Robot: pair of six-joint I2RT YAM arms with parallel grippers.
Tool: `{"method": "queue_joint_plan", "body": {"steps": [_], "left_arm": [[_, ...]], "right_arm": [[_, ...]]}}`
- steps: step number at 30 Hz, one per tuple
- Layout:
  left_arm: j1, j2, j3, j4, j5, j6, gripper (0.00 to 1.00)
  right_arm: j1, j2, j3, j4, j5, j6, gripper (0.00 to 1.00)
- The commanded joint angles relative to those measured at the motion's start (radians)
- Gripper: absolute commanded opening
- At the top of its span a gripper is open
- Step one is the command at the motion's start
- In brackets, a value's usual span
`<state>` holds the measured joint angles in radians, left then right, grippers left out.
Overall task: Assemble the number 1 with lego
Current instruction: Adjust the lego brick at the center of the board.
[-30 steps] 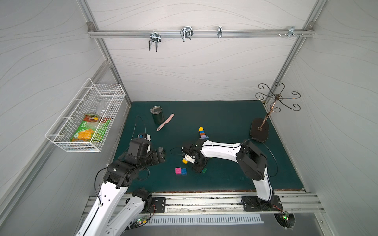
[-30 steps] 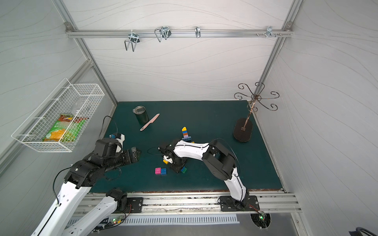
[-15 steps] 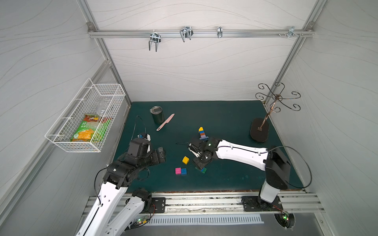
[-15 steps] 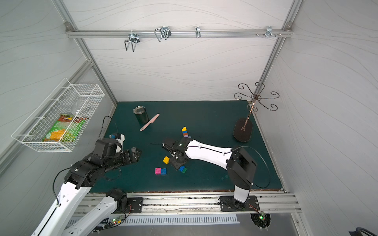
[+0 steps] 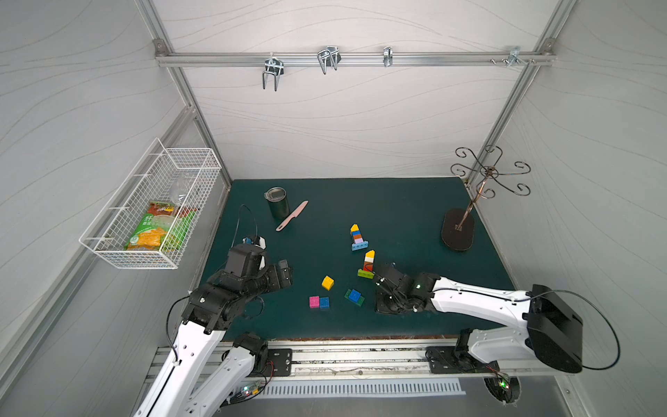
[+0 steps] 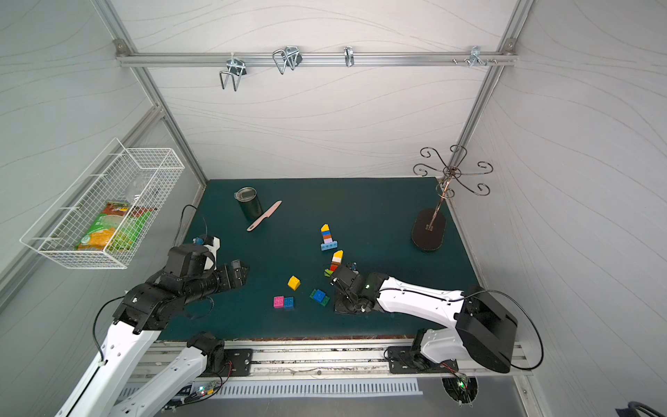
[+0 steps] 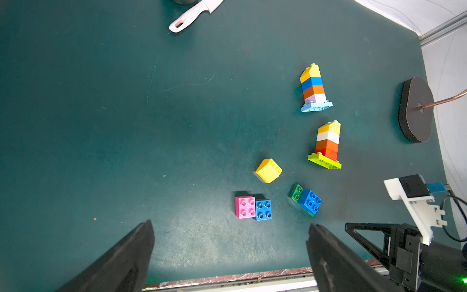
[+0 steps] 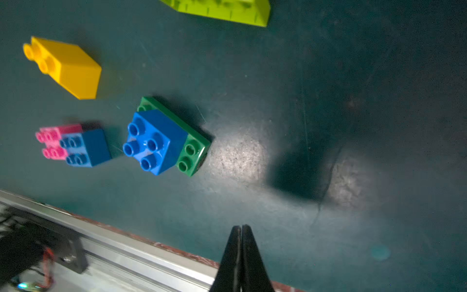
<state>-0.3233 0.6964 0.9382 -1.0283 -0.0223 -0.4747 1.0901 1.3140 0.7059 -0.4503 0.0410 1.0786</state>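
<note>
1. Step in hand, as I judge it: between picks. The right pincer (image 8: pixel 241 228) carries nothing, so a fresh brick has to be fetched for the figure just begun. The next move calls for parting the jaws, squaring up over a loose square brick and gripping its flat sides.
2. Right pincer: the jaws are pressed together, with the tips meeting at lower centre of the right wrist frame. It hangs over bare bench (image 8: pixel 328 101) and touches no lego.
3. Nearest lego: a blue brick (image 8: pixel 156 141) seated on a longer green brick (image 8: pixel 193 154), centre-left of that frame and apart from the tips. This reads as the start of a third "1".
4. Further out, at far left: a pink brick (image 8: pixel 50 137) and a second blue brick (image 8: pixel 87 149) touch side by side, studs up. At upper left is a yellow brick (image 8: pixel 68 68) with its studs facing sideways, seemingly on its side.
5. Right of centre in the left wrist frame: the lime-based stack (image 7: pixel 327 144) lies on its side, red, orange and white with a yellow cap. Above it lies the light-blue-based stack (image 7: pixel 312 88), lilac, orange and blue with a yellow cap. Both look finished.
6. Left pincer (image 7: pixel 230 223): the jaws are spread wide and hold nothing. It sits at the lower edge of the left wrist frame, just short of the pink and blue pair.
7. Off-task: a pink knife (image 7: pixel 192 15) at the top edge of that frame.
</note>
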Motion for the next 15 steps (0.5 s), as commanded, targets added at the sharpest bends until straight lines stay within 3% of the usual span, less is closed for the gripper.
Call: {"method": "queue_joint_plan", "body": {"steps": [1, 15], "left_arm": [[0.003, -0.001, 0.011, 0.043, 0.001, 0.005, 1.0], [0.003, 0.011, 0.013, 0.042, 0.001, 0.007, 1.0]], "right_arm": [[0.039, 0.013, 0.003, 0.123, -0.001, 0.102, 0.0], [0.11, 0.142, 0.007, 0.254, 0.011, 0.217, 0.0]]}}
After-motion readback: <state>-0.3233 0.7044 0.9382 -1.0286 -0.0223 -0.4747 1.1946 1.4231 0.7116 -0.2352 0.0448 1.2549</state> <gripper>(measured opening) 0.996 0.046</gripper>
